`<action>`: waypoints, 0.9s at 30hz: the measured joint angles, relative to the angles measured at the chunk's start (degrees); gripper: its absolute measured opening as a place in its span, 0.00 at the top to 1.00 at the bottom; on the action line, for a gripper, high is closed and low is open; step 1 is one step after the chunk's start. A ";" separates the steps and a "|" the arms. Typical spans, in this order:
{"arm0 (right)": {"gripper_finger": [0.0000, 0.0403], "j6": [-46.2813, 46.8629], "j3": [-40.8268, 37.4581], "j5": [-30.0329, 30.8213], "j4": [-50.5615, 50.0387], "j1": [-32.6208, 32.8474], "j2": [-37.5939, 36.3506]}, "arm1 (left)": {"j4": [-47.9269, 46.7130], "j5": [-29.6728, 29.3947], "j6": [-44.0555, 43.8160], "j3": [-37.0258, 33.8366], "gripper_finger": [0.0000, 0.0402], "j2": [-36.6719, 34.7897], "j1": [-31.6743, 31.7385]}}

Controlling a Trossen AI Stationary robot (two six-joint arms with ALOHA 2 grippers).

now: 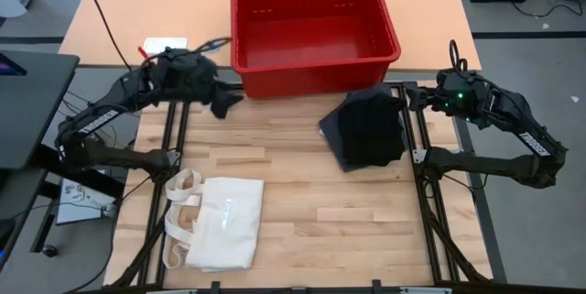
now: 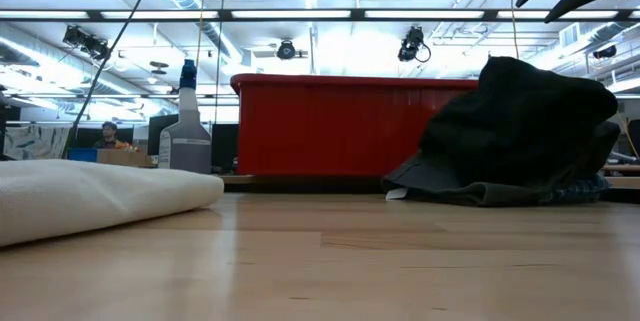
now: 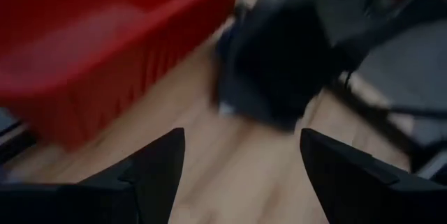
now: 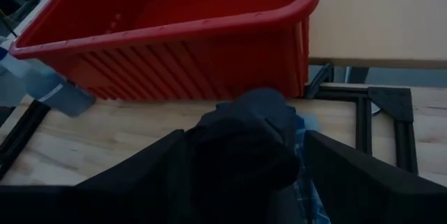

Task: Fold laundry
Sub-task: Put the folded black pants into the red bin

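- The laundry lies as one dark heap on the desk, just in front of the red basket at its right front corner. A black garment is on top, and a bit of blue-and-white plaid shows under its edge in the right wrist view.
- It looks soft, light and limp, and it slumps in rounded folds with no stiff edge. I judge it will sag and drag when lifted, and layers may cling together, so one garment could pull another along.
- The best hold is likely a loose outer edge or corner of the top black piece, pinched low near the desk, so that it peels away from what lies under it.
- The left tool hangs above the desk near the basket's left front corner, its fingers spread apart and empty, facing the heap.
- The right tool sits just beside the heap on its right, above it; its fingers stand apart and empty, well higher than the black garment.
- A cream tote bag lies flat near the left front of the desk, well apart from the heap. A spray bottle stands beside the basket.
- No brand, label or writing can be read; a faint mark on the tote is too small to tell.
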 joint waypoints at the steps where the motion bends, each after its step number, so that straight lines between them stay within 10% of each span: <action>1: 0.26 0.19 0.00 -0.09 0.02 0.00 0.00 | -1.90 -0.57 0.63 0.00 0.28 -0.86 -0.16; 11: 0.26 -2.56 -0.58 -1.10 0.42 0.02 -0.15 | -3.96 -23.53 7.21 -0.70 0.28 -14.62 -3.36; 27: 0.26 1.46 -25.67 -10.00 22.03 0.04 -12.56 | 7.34 -23.97 -9.55 -33.65 0.28 -34.92 -3.86</action>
